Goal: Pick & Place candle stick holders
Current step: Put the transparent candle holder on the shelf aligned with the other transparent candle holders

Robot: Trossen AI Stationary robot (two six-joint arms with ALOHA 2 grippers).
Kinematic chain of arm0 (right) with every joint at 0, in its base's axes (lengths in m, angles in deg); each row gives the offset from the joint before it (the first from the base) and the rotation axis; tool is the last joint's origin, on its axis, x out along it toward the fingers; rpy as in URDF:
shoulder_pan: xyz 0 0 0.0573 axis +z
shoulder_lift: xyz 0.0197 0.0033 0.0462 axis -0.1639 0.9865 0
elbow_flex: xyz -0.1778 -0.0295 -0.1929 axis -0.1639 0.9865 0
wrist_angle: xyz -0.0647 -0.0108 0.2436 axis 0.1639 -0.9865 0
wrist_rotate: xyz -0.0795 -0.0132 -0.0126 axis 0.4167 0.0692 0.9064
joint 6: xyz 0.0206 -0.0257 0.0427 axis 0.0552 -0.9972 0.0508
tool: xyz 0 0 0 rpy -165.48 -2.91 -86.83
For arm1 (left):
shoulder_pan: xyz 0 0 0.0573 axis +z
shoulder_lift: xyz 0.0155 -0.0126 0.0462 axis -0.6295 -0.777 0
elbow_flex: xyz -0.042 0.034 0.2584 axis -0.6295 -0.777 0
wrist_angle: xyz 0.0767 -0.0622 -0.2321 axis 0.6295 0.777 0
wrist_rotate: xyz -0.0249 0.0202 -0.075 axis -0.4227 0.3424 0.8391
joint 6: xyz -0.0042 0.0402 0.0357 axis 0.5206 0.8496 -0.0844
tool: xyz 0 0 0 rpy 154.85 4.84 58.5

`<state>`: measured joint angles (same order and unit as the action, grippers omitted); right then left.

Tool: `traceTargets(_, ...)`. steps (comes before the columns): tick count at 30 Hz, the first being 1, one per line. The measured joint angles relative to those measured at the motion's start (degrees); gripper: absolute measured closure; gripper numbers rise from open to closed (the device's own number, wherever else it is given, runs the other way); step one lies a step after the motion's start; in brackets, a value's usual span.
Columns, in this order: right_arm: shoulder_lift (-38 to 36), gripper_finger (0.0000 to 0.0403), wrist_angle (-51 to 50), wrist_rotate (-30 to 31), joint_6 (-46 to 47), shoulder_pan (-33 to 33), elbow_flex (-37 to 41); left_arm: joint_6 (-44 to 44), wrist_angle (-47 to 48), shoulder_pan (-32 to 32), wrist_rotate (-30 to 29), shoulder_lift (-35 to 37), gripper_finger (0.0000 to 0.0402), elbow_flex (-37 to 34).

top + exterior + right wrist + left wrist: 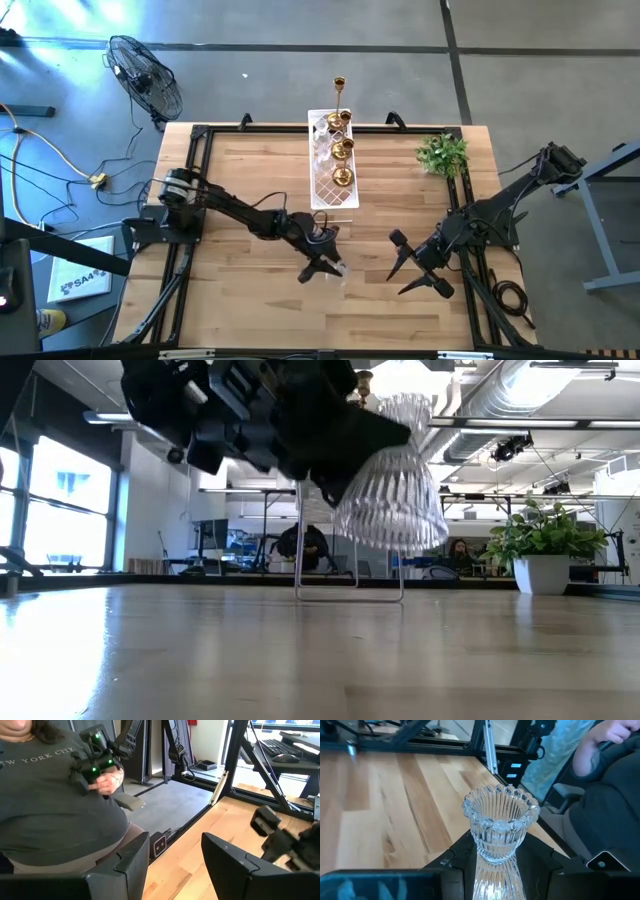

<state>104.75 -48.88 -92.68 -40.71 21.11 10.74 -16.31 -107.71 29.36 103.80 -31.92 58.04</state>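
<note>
Left gripper (328, 266) jaws are pinching a clear ribbed glass candle holder (498, 827), held tilted just above the bench (240, 170) at its near middle. Right gripper (408, 268) jaws are spread with nothing between them, just to the right. Far middle: white lattice tray (325, 190) with gold holders (342, 150), plant (443, 154) far right.

Light: bright and even daylight; windows (60, 490) glow at the left of the low view.
Glare: pale sheen across the tabletop (320, 650) in the low view.
Shadows: soft, faint under the arms from above.
Blur: left hand (330, 470) close to the low lens, dark and soft.
Focus: glass holder (500, 830) crisp in the left wrist view.
</note>
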Motion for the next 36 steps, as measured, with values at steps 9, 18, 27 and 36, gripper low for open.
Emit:
traceTargets(9,0.0,0.0227,0.0,0.0,0.02,0.0,0.0,2.26,7.0,-0.09,-6.13,8.69,0.0296,0.06)
traceTargets(18,0.0,0.0227,-0.5,-0.04,0.02,0.0,0.0,4.33,14.99,-0.11,-12.23,16.71,0.0296,0.04)
traceTargets(27,0.0,0.0227,-0.46,0.0,-0.05,0.0,0.0,7.24,19.56,-0.11,-21.46,23.89,0.0296,0.02)
traceTargets(36,0.0,0.0227,-0.94,0.13,-0.17,0.0,0.02,9.87,23.6,0.84,-30.79,30.49,0.0296,0.02)
